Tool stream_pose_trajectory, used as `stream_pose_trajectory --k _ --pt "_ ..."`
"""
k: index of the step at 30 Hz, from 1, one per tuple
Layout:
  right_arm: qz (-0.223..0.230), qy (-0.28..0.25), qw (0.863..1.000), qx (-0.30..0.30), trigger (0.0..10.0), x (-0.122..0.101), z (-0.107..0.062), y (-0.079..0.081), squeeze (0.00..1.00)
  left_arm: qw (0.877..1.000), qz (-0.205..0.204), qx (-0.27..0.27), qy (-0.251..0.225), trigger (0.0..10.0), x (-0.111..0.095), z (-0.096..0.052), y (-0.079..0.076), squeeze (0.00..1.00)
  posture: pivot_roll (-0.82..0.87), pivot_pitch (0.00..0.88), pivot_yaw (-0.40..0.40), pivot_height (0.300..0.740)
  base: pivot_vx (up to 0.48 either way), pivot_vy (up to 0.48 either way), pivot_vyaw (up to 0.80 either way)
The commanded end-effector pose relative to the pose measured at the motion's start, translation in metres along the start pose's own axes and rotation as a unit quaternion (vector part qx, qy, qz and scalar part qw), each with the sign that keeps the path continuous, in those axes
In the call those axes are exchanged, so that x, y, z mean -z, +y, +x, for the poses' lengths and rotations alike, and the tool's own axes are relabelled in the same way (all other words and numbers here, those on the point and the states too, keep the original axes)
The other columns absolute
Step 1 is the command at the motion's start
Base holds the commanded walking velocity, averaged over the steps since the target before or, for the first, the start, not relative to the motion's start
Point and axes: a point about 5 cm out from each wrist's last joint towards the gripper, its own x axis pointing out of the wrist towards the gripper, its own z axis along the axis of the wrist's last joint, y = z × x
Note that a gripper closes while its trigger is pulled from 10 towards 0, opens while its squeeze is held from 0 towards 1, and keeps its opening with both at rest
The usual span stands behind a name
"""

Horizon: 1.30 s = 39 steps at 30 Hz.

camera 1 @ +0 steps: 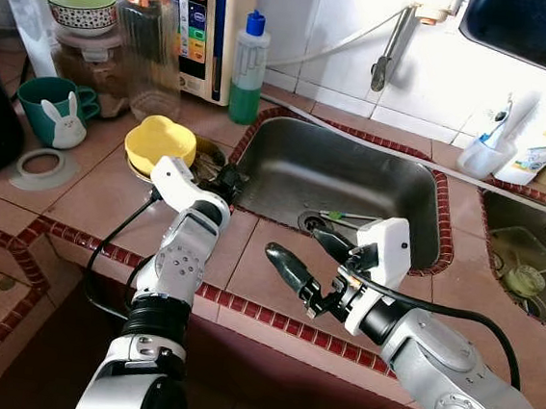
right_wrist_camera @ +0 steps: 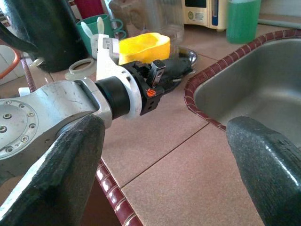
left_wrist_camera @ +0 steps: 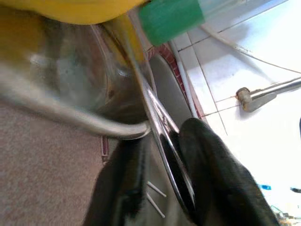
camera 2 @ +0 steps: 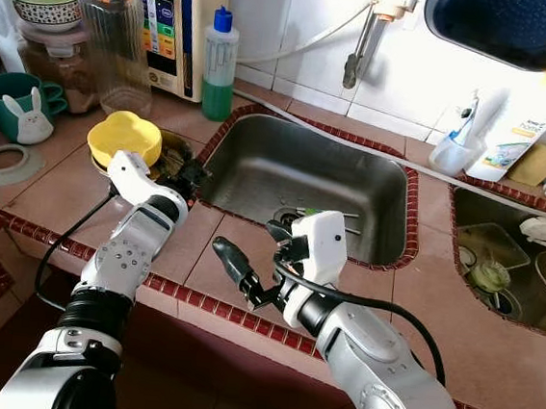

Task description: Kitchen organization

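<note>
Beyond our left fingertips, toward the wall, we are seeing a green mug [camera 1: 48, 106] with a white rabbit figure, a clear pitcher [camera 1: 145, 42] with an orange lid, and a green soap bottle [camera 1: 248, 69]. Just past the same fingertips, the yellow lid [camera 1: 160, 142] is lying over a shiny metal bowl [left_wrist_camera: 70, 99]. Our left gripper [camera 1: 227, 179] is reaching to that bowl at the corner of the sink [camera 1: 352, 188], and we are pinching the thin metal handle of a utensil in it between fingers drawn narrow. Further right, our right gripper [camera 1: 302, 251] is hovering above the tiled counter [camera 1: 257, 271] in front of the sink, its fingers [right_wrist_camera: 265, 160] spread wide and holding nothing, with a white cup [camera 1: 481, 152] of toothbrushes well beyond them.
</note>
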Motion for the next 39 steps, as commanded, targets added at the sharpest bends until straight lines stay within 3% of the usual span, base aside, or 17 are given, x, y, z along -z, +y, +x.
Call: stream_pose_trajectory --k 1,18,19,20,23,24,30,31,32,33,34,35,39 --pt "-0.003 0.000 1.000 0.006 10.0 -0.001 -0.002 -0.002 0.00 0.999 -0.029 0.009 0.032 0.0 0.030 -0.005 -0.012 0.00 -0.01 0.043 -0.068 0.740 0.000 0.000 0.00" --pt "-0.006 0.001 1.000 0.005 10.0 -0.002 -0.001 -0.004 0.00 0.999 -0.027 -0.001 0.040 0.0 0.032 -0.015 -0.001 0.00 -0.01 0.038 -0.072 0.740 0.000 0.000 0.00" --pt "-0.006 0.001 1.000 0.005 10.0 -0.002 -0.001 -0.004 0.00 0.999 -0.027 -0.001 0.040 1.8 0.032 -0.015 -0.001 0.00 -0.01 0.039 -0.072 0.740 0.000 0.000 0.00" --pt "-0.006 0.000 1.000 0.005 10.0 -0.002 -0.002 -0.004 0.00 0.999 -0.027 0.000 0.040 1.0 0.031 -0.016 -0.002 0.00 -0.01 0.039 -0.073 0.740 0.000 0.000 0.00" --pt "-0.006 0.000 1.000 0.006 10.0 -0.002 -0.002 -0.004 0.00 0.999 -0.023 0.007 0.039 1.5 0.031 -0.016 -0.005 0.00 -0.01 0.039 -0.073 0.740 0.000 0.000 0.00" --pt "-0.007 0.000 1.000 0.006 10.0 -0.002 -0.002 -0.004 0.00 0.999 -0.019 0.013 0.038 0.0 0.031 -0.017 -0.008 0.00 -0.01 0.039 -0.073 0.740 0.000 0.000 0.00" --pt "-0.008 -0.001 1.000 0.007 10.0 -0.002 -0.001 -0.004 0.00 0.999 -0.006 0.027 0.029 0.0 0.028 -0.019 -0.014 0.00 -0.01 0.040 -0.072 0.740 0.000 0.000 0.00" --pt "-0.008 -0.001 1.000 0.007 10.0 -0.002 -0.001 -0.004 0.00 0.999 0.001 0.033 0.025 2.7 0.026 -0.021 -0.016 0.00 -0.01 0.040 -0.071 0.740 0.000 0.000 0.00" --pt "-0.008 -0.001 1.000 0.007 10.0 -0.002 -0.001 -0.004 0.00 0.999 0.003 0.034 0.023 2.7 0.026 -0.021 -0.017 0.00 -0.01 0.040 -0.071 0.740 0.000 0.000 0.00" --pt "-0.008 -0.001 1.000 0.008 10.0 -0.002 -0.001 -0.004 0.00 0.999 0.003 0.035 0.022 5.1 0.026 -0.021 -0.017 0.00 -0.01 0.040 -0.072 0.740 0.000 0.000 0.00" --pt "-0.008 -0.001 1.000 0.008 10.0 -0.002 -0.001 -0.004 0.00 0.999 0.003 0.036 0.018 9.3 0.025 -0.021 -0.017 0.00 -0.01 0.040 -0.071 0.740 0.000 0.000 0.00" --pt "-0.008 -0.001 1.000 0.008 10.0 -0.002 -0.001 -0.004 0.00 0.999 0.002 0.037 0.013 10.0 0.024 -0.021 -0.018 0.00 -0.01 0.040 -0.071 0.740 0.000 0.000 0.00" --pt "-0.008 -0.002 1.000 0.008 10.0 -0.002 -0.001 -0.004 0.00 1.000 0.000 0.031 -0.005 10.0 0.018 -0.021 -0.018 0.00 -0.01 0.041 -0.071 0.740 0.000 0.000 0.00"
